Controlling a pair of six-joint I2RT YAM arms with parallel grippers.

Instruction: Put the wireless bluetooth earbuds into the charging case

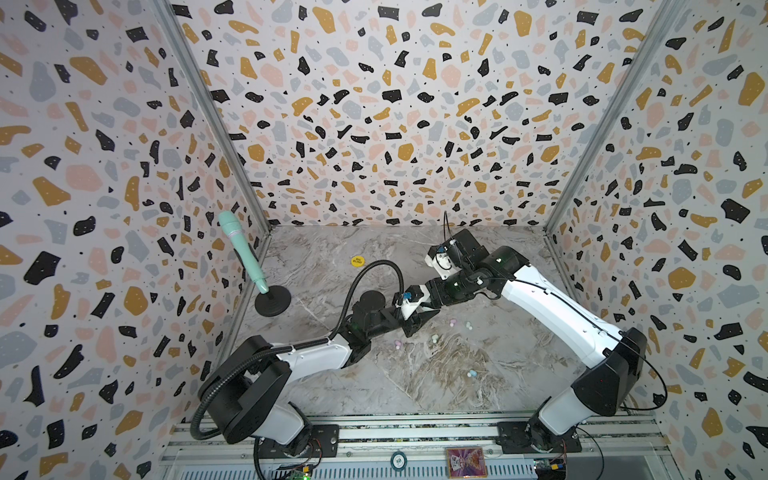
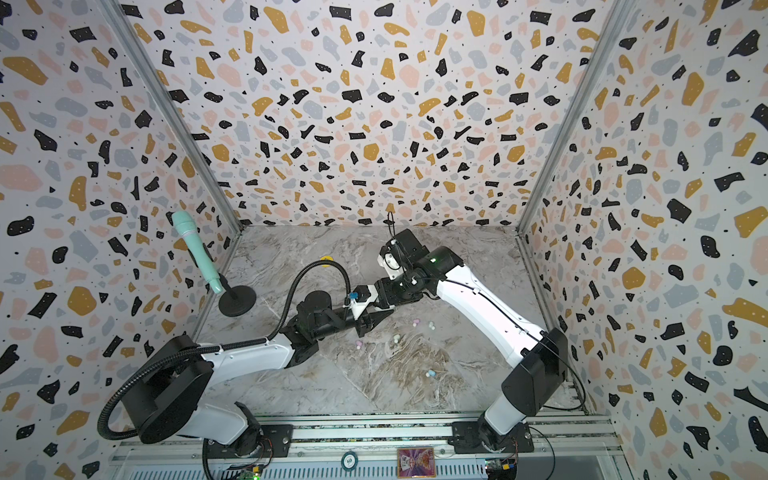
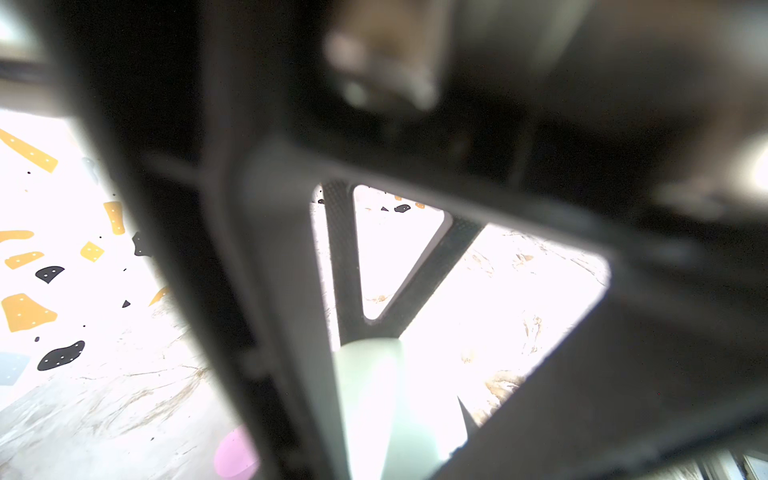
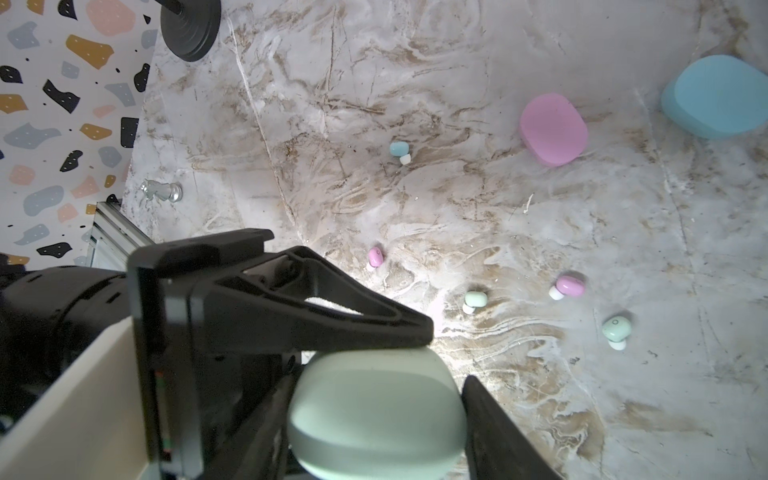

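Note:
In the right wrist view my right gripper [image 4: 384, 378] is shut on a pale green charging case [image 4: 374, 419], one finger on each side of it. My left gripper [image 4: 424, 332] is partly open, its black tip resting on the case's upper edge. Both grippers meet mid-table in both top views, the right gripper above the left gripper, and the case is hidden there. Several earbuds lie loose on the marble: blue [image 4: 399, 149], pink [image 4: 374, 257], green [image 4: 474, 300], pink [image 4: 568, 286], green [image 4: 616, 329]. The left wrist view is mostly blocked by blurred dark parts, with the green case [image 3: 374, 395] showing.
A pink case [image 4: 552, 129] and a blue case [image 4: 719, 95] lie shut beyond the earbuds. A mint microphone on a black round stand [image 1: 272, 303] is at the left wall. A yellow disc [image 1: 357, 260] lies toward the back. A small metal piece [image 4: 162, 191] sits by the wall.

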